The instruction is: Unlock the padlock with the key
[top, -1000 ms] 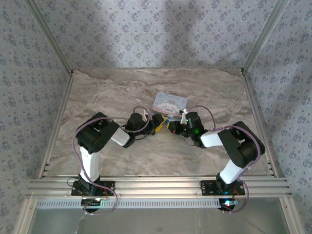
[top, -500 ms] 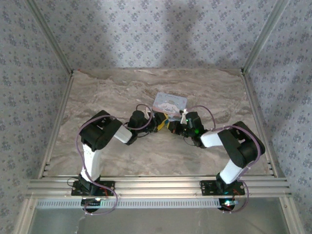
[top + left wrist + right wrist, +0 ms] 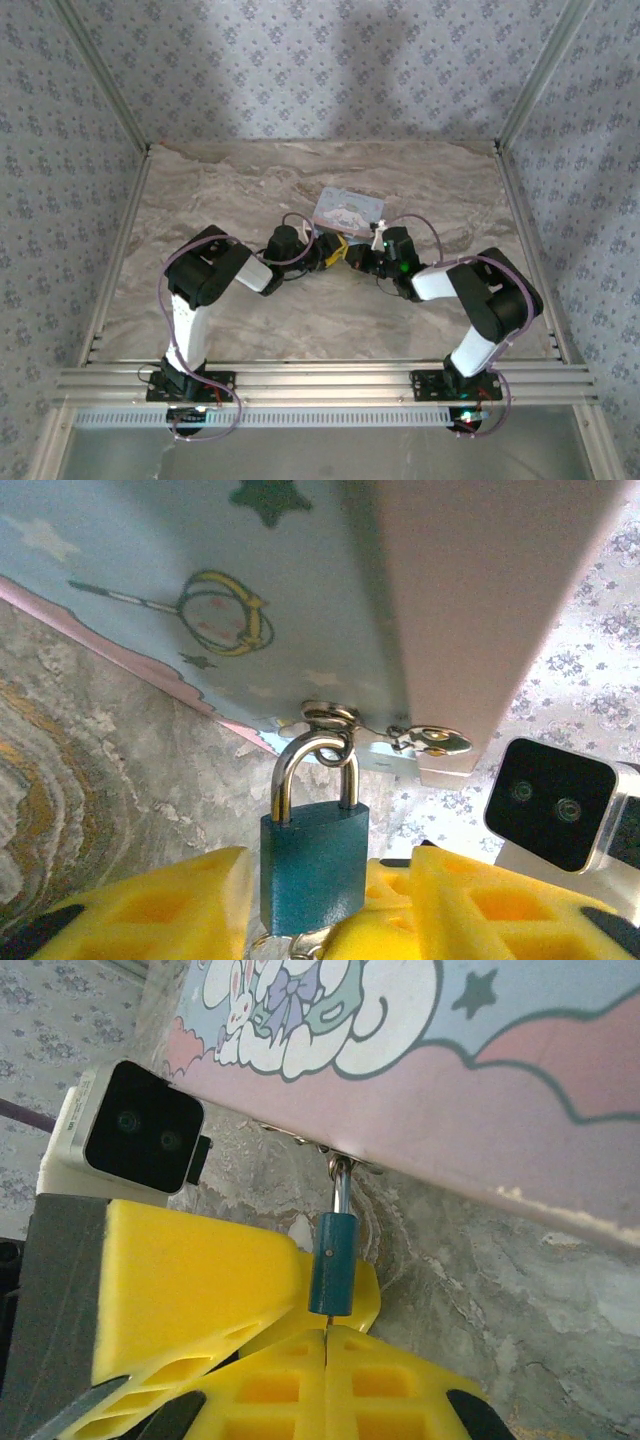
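A beige-and-grey marbled table (image 3: 230, 190) framed by silver aluminium rails, with patterned wallpaper panels around it. One thing lies directly on it: a flat pastel blue-and-pink cartoon box (image 3: 348, 209), just right of the table's centre, its lid printed with a bunny on a cloud.

The padlock (image 3: 313, 865) has a dark teal-blue body under a silvery shackle, and the left gripper (image 3: 328, 875) wears bright yellow foam pads (image 3: 150, 910), the same yellow as those of the right gripper (image 3: 326, 1345). The box (image 3: 150, 570) is pastel blue edged in pink, printed with a dark teal star and a yellow-ringed wand. Its other face shows a white bunny with a lilac bow on a white cloud above a mauve-pink wave. The table (image 3: 230, 180) is marbled beige-grey with ochre veins, the walls (image 3: 300, 60) are grey-blue with a small repeating floral motif, and the arms (image 3: 190, 300) are black and white with purple cables (image 3: 425, 225).
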Controlling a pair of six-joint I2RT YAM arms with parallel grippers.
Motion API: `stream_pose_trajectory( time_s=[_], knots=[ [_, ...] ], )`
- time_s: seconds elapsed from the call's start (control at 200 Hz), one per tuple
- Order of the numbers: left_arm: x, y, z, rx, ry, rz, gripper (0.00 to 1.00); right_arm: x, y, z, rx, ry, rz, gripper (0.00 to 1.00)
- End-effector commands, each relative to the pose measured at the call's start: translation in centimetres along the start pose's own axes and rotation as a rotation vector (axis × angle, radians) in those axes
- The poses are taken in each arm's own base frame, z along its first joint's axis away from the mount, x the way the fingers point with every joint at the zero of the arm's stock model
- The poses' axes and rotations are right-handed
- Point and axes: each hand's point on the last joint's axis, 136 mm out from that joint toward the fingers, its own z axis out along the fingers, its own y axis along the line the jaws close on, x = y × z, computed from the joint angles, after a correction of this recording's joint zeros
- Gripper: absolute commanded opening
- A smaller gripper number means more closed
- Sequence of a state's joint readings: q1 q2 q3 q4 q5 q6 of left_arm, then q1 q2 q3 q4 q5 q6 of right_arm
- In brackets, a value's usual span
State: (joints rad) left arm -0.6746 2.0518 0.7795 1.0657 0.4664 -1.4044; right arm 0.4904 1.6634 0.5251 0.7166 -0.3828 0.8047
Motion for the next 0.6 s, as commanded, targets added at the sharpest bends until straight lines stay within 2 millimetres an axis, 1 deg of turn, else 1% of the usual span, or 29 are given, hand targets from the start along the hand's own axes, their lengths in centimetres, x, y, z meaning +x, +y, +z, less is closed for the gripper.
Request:
stream_pose_trajectory(
  time_s=[0.0, 0.255, 0.455, 0.595],
  knots=[
    [0.2, -0.1, 0.6, 0.011, 0.022, 0.016, 0.39, -1.1, 1.0, 0.4, -0.043, -0.022, 0.001, 0.00],
    [0.1, 0.0, 0.4, 0.009, 0.010, 0.011, 0.18, -1.2, 1.1, 0.1, -0.045, -0.027, -0.001, 0.00],
    [0.0, 0.0, 0.1, 0.005, -0.003, 0.009, 0.12, -1.0, 0.6, -0.7, -0.021, -0.025, -0.020, 0.00],
    [0.1, -0.5, 0.1, 0.011, -0.002, 0.008, 0.12, -0.8, 0.1, -1.7, 0.011, -0.033, -0.055, 0.20]
  ],
)
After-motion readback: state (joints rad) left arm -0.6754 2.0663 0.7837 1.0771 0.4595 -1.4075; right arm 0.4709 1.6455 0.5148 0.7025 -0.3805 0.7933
